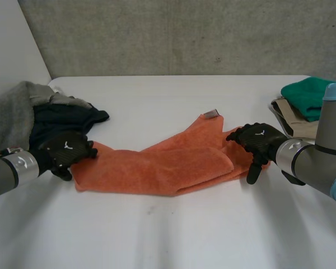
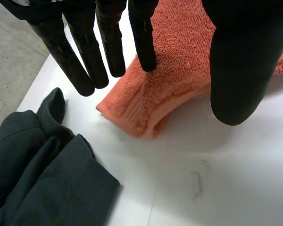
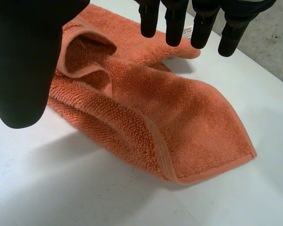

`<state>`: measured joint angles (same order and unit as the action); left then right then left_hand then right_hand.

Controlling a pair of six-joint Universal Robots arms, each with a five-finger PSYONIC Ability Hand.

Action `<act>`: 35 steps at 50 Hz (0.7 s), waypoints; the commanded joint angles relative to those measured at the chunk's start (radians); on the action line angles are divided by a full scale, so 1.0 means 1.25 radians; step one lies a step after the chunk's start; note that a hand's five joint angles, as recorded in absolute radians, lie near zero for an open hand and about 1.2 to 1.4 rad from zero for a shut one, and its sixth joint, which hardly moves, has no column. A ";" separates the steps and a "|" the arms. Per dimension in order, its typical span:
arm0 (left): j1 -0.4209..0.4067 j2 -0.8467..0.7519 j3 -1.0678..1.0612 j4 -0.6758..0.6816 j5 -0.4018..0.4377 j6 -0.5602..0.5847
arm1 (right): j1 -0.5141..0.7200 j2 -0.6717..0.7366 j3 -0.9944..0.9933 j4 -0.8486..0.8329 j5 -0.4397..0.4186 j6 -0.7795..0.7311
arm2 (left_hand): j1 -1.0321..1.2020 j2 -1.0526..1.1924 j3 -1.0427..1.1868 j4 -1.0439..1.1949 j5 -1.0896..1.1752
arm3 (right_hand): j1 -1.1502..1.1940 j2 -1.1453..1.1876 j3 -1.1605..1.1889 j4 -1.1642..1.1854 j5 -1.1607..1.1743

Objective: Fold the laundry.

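Your orange terry towel [image 1: 168, 162] lies loosely folded lengthwise across the middle of the white surface [image 1: 168, 235]. Your left hand [image 1: 67, 150] is at the towel's left end, fingers straight and wide of the thumb, holding nothing. Your right hand [image 1: 259, 140] is over the towel's right end, likewise wide and holding nothing. A dark garment [image 1: 61, 120] and a grey garment [image 1: 11, 112] are heaped just beside the left hand. A folded green cloth [image 1: 305, 95] rests on a beige cloth [image 1: 294, 120] near the right arm.
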<state>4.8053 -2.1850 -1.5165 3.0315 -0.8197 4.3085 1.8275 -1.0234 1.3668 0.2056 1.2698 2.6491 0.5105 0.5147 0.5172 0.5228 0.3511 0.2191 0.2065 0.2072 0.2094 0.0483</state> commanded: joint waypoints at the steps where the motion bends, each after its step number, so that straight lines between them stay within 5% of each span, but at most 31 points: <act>1: -0.028 -0.036 0.023 0.003 -0.035 0.029 | -0.005 -0.005 0.009 -0.005 0.006 0.014 | 0.224 0.221 0.219 0.215 0.212 | -0.036 -0.026 -0.026 -0.028 -0.039; 3: -0.034 -0.038 0.029 0.003 -0.042 0.030 | -0.007 -0.008 0.011 -0.006 0.014 0.021 | 0.424 0.420 0.418 0.414 0.411 | -0.036 -0.026 -0.026 -0.028 -0.039; 4: -0.040 -0.036 0.035 0.003 -0.050 0.025 | -0.008 -0.012 0.016 -0.006 0.023 0.023 | 0.690 0.686 0.684 0.680 0.678 | -0.036 -0.026 -0.026 -0.028 -0.039; 5: -0.044 -0.035 0.038 0.005 -0.052 0.020 | -0.008 -0.013 0.018 -0.009 0.030 0.025 | 0.708 0.705 0.703 0.699 0.696 | -0.036 -0.026 -0.026 -0.028 -0.039; 11: -0.075 0.052 0.036 0.003 -0.054 -0.091 | -0.005 -0.017 0.034 -0.009 0.062 0.032 | 0.709 0.705 0.703 0.699 0.697 | -0.022 -0.012 -0.012 -0.014 -0.025; 23: -0.166 0.272 0.018 0.017 -0.076 -0.373 | 0.029 0.026 0.056 -0.139 0.073 0.101 | 0.709 0.705 0.703 0.699 0.697 | 0.302 0.312 0.312 0.310 0.299; 30: -0.201 0.332 0.047 0.022 -0.139 -0.468 | 0.044 0.076 0.032 -0.183 0.111 0.086 | 0.709 0.705 0.703 0.699 0.697 | 0.582 0.592 0.591 0.589 0.579; 35: -0.234 0.377 0.088 0.018 -0.184 -0.544 | 0.034 0.076 0.029 -0.173 0.127 0.069 | 0.709 0.705 0.703 0.699 0.697 | 0.942 0.952 0.951 0.949 0.939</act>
<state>4.5513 -1.7659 -1.4563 3.0578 -0.9887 3.7187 1.8784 -0.9338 1.4091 -0.0168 1.4024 2.7592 1.1369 1.1945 1.1858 1.1924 0.9841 1.0610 1.0563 1.0479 1.0487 0.8734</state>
